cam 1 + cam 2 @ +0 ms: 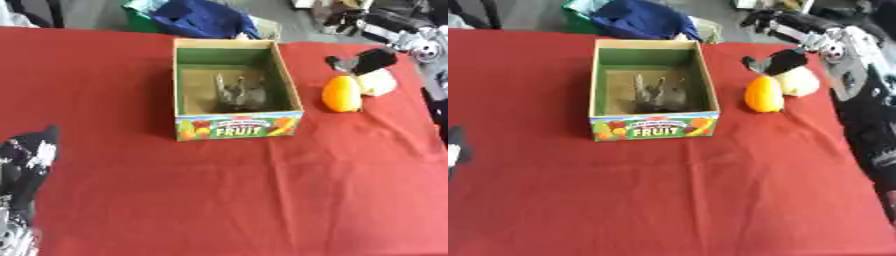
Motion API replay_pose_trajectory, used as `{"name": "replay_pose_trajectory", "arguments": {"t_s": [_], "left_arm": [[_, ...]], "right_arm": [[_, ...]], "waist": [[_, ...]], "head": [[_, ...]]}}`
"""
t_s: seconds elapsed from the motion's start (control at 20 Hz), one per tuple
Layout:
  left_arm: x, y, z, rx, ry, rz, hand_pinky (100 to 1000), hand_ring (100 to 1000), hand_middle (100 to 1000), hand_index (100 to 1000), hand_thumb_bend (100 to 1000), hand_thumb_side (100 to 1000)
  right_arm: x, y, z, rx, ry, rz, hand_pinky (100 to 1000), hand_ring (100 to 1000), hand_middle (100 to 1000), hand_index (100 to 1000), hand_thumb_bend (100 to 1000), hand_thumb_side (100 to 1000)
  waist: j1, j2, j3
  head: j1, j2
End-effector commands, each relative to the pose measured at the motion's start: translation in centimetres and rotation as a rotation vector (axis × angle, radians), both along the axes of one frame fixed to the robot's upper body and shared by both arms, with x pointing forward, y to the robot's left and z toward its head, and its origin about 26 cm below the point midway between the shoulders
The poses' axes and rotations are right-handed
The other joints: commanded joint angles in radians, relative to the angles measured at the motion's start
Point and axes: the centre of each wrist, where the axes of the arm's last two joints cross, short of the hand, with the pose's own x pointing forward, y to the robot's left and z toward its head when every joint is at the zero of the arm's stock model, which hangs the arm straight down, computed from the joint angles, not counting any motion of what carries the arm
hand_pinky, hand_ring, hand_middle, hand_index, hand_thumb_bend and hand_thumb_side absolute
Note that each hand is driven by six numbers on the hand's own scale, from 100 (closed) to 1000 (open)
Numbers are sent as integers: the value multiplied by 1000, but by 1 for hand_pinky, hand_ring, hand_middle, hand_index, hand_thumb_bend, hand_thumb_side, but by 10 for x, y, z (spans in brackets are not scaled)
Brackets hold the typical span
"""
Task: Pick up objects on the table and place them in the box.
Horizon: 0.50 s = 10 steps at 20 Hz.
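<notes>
A cardboard box (238, 126) with "FRUIT" printed on its front stands open at the middle back of the red table. A grey thing (238, 91) lies on the box's floor. Right of the box an orange, rounded fruit (341, 94) stands on the cloth. A pale yellow object (378, 81) lies just behind it, touching it. My right hand (779, 62) comes in from the upper right and is in the air just beyond the pale object; its fingers are wide open. My left hand (28, 160) rests open at the lower left, far from the box.
Red cloth (227, 200) covers the wide table in front of the box. A blue bag (206, 17) and a green bin sit beyond the far edge. The table's far edge runs close behind the fruit.
</notes>
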Motion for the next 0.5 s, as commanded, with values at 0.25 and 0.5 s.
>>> {"name": "replay_pose_trajectory", "arguments": {"t_s": [0.25,0.5], "left_arm": [[0,5,9,16,-27,6,591,550,480,602,531,453],[0,5,9,16,-26,5,590,549,480,603,530,453]], "right_arm": [[-2,-30,-20,-34,93,-127,777,851,941,953,229,624],[-3,-34,-33,-54,149,-134,778,852,933,950,236,678]], "waist": [[8,-16,-2],[7,-15,-3]], "head": [[0,-13],[0,-14]]}}
